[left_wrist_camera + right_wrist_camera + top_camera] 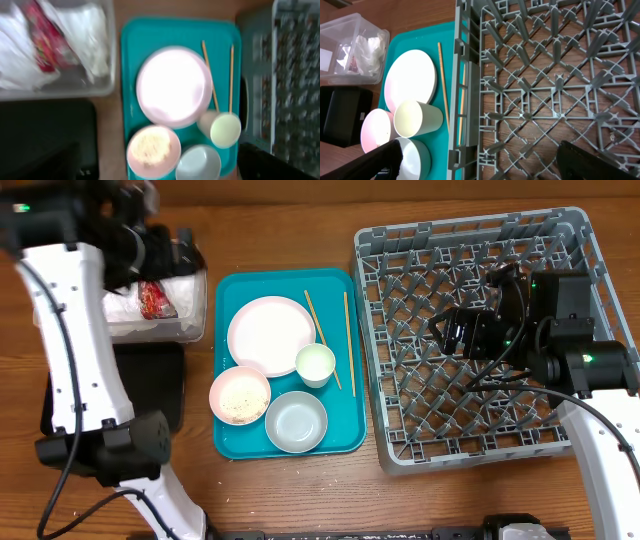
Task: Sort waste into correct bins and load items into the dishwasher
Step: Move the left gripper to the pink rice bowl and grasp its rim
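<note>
1. The plate (pixel 271 335) lies at 11 o'clock on the teal tray (pixel 228 435). It looks rigid, smooth and probably slippery, so its rim is the best place to pinch.
2. The left hand (pixel 172 255) hovers wide over the clear tub (pixel 192 332). The right hand (pixel 487 162) gapes empty above the dish rack (pixel 572 240).
3. The left wrist view shows the napkins (pixel 92 37) and wrapper (pixel 42 42) in the tub plainly. In the overhead view the arm covers much of them.

White napkins (pixel 122 310) and a red wrapper (pixel 155 300) were seen lying in the clear tub (pixel 193 332), with the black tray (pixel 162 383) set just beside it. The plate (pixel 270 335), a pink bowl (pixel 214 394) holding rice (pixel 241 397), a grey-green bowl (pixel 296 421), an upright cup (pixel 315 365) and two chopsticks (pixel 322 340) were grouped between the tub and the grey rack (pixel 380 360).
</note>
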`<state>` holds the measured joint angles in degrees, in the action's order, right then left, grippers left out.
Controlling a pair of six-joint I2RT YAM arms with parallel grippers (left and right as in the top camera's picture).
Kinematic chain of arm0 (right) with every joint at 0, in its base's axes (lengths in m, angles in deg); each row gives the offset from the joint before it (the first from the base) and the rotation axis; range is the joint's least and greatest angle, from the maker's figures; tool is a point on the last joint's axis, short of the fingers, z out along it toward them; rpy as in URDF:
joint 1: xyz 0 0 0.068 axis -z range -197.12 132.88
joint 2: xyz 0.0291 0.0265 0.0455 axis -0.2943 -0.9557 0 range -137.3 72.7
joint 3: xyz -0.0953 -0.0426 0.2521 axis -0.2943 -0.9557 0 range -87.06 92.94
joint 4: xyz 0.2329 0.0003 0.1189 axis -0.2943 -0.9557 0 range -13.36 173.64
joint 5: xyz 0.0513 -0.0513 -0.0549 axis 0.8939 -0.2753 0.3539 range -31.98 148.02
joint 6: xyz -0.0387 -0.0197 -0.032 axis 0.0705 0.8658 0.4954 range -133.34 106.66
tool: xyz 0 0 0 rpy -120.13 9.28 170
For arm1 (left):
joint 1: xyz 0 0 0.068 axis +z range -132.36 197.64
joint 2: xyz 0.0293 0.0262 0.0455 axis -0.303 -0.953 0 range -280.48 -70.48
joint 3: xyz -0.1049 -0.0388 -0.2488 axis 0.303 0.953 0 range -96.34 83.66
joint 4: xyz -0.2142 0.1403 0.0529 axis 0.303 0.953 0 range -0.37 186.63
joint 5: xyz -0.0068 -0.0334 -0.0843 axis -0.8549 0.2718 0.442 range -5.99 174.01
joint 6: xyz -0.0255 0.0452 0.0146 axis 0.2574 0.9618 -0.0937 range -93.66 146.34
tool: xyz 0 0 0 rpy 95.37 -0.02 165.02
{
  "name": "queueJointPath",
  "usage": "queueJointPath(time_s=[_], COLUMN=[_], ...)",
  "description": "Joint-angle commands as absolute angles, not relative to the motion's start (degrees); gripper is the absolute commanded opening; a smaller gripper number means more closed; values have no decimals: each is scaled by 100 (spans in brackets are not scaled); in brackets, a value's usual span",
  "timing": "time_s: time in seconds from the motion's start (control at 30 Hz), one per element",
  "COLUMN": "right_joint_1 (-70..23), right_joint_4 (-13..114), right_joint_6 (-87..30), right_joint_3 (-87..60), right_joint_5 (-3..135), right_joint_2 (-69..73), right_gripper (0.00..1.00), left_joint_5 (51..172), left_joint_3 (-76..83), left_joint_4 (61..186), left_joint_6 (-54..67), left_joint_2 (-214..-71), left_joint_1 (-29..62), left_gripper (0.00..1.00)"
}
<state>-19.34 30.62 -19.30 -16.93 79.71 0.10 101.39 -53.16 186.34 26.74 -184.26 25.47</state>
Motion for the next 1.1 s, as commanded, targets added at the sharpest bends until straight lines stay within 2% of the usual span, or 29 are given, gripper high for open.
queueJointPath(time_s=[0.0,0.33,0.47,0.67,0.77,0.9,1.07], right_joint_1=[-1896,-1896,-1896,-1896,-1896,-1896,-1896], right_joint_4=[3156,3209,3185,3230,3200,3189,3189], right_joint_6=[-1930,-1932,-1930,-1930,-1930,-1930,-1927], right_joint_3=[-1564,-1564,-1564,-1564,-1564,-1564,-1568], right_joint_5=[8023,8023,8023,8021,8021,8019,8019], right_joint_2=[23,23,23,23,23,23,23], right_gripper=[100,100,100,100,100,100,100], left_joint_5=[10098,9746,9615,10185,10037,9119,8957], left_joint_3=[-4306,-2592,-2347,-2304,-2286,-2094,-1593], left_joint_4=[18645,17891,17501,17060,17250,17598,17539], left_joint_6=[2784,2609,2482,2506,2311,919,524], left_joint_2=[-18137,-18096,-18098,-18122,-18153,-18157,-18157], left_joint_1=[2316,1164,1022,983,967,963,882], left_gripper=[100,100,100,100,79,75,75])
